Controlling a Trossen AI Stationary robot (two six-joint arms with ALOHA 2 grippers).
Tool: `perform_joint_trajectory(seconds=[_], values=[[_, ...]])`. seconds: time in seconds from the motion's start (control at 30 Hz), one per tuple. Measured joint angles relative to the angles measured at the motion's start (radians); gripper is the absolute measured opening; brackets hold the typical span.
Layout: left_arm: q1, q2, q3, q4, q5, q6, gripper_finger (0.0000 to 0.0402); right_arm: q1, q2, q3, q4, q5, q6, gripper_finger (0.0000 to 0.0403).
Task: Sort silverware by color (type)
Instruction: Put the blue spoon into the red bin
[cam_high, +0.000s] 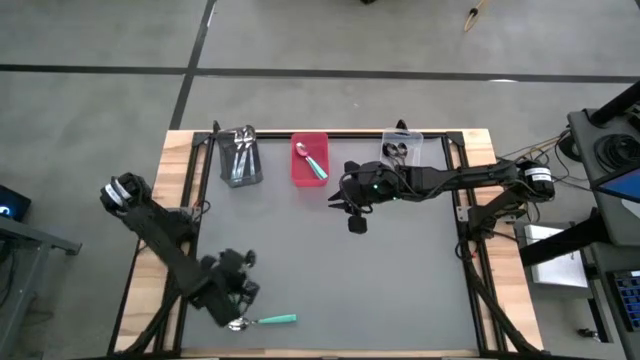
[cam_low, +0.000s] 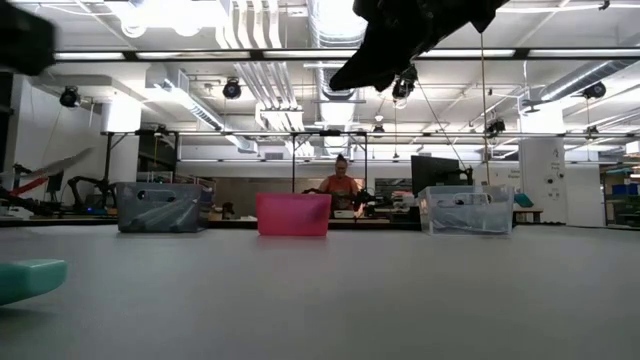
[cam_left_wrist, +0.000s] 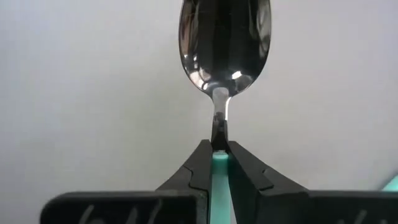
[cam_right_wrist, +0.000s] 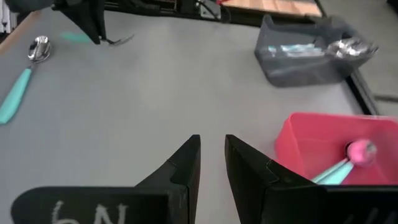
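Left end effector (cam_left_wrist: 219, 155) pinching teal-handled spoon (cam_high: 262, 321) by thin neck near table's (cam_high: 400, 270) near-left edge; spoon may pivot/slip on lift.

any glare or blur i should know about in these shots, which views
Left wrist view: ceiling lights glint in the bowl of the teal-handled spoon; left gripper pinches its neck. Low view: ceiling lamps blow out, another spoon's teal handle is blurred.

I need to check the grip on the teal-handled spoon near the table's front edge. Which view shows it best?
The left wrist view: the left gripper is shut on the teal-handled spoon at its neck. The high view has most of the spoon hidden by the arm, the right wrist view shows it far off, and the low view only its blurred bowl.
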Motion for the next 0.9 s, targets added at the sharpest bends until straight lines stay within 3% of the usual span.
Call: perform_joint_trajectory(seconds=[0.2,0.67,0.9], values=[[0.185,0.000,0.048,0.004,-0.040,0.404,0.0013,0.000,0.000,-0.003,-0.017,0.000,0.062,0.0066],[0.497,0.000,0.207,0.004,-0.440,1.230,0.0014,0.000,0.047,-0.014,0.053,0.014,0.276,0.0066],[0.557,0.000,0.257,-0.004,-0.603,1.468,0.0014,0.031,0.098,-0.027,0.159,0.227,0.319,0.0063]])
